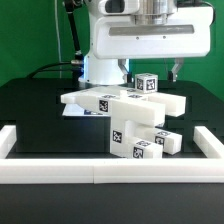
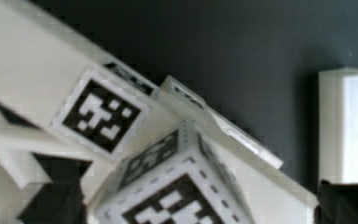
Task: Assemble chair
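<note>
The chair parts point(image 1: 120, 112) stand stacked in the middle of the black table: white tagged slabs and blocks, with small blocks point(image 1: 150, 145) at the front. A small tagged cube point(image 1: 147, 83) tops the stack. My gripper point(image 1: 150, 72) hangs just above and behind it, its fingers point(image 1: 125, 70) spread wide on either side of the cube. In the wrist view the tagged white pieces point(image 2: 114, 110) fill the picture very close up. One tagged piece point(image 2: 211, 195) lies between the dark fingers point(image 2: 48, 200). The gripper point(image 2: 197, 208) looks open, and I see no grip on the piece.
Long white border rails run along the table's front point(image 1: 110, 175) and both sides point(image 1: 210, 140); one also shows in the wrist view point(image 2: 348, 110). The white robot base point(image 1: 130, 45) stands behind the stack. A green wall is at the back.
</note>
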{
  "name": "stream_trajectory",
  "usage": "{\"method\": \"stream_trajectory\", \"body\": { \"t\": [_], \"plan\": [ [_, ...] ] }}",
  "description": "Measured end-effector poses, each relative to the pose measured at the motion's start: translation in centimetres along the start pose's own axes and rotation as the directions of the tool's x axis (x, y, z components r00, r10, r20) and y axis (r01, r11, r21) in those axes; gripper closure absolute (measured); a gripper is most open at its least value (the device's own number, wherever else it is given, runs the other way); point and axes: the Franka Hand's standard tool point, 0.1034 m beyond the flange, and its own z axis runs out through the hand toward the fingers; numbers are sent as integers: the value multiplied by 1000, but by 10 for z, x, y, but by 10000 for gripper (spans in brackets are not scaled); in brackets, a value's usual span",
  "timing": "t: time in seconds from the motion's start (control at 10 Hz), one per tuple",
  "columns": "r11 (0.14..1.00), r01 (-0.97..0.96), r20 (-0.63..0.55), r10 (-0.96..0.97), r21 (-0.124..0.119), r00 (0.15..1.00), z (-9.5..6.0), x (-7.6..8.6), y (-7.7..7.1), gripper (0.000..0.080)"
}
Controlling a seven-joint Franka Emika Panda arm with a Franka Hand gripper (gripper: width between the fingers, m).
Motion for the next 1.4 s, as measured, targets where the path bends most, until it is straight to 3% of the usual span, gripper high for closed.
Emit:
{"method": "stream_trajectory", "body": {
  "t": [0.3,0.5,0.6,0.7,0.8,0.9,1.4],
  "plan": [
    [974,227,3,-227,-9,974,0,0,2,150],
    [970,241,3,-241,-9,970,0,0,2,150],
    [970,241,3,-241,-9,971,0,0,2,244],
    [971,241,3,-241,-9,971,0,0,2,428],
    [972,235,3,-235,-9,972,0,0,2,428],
    [976,217,3,-217,-9,976,0,0,2,516],
    [997,-81,0,81,-8,997,0,0,2,515]
  ]
}}
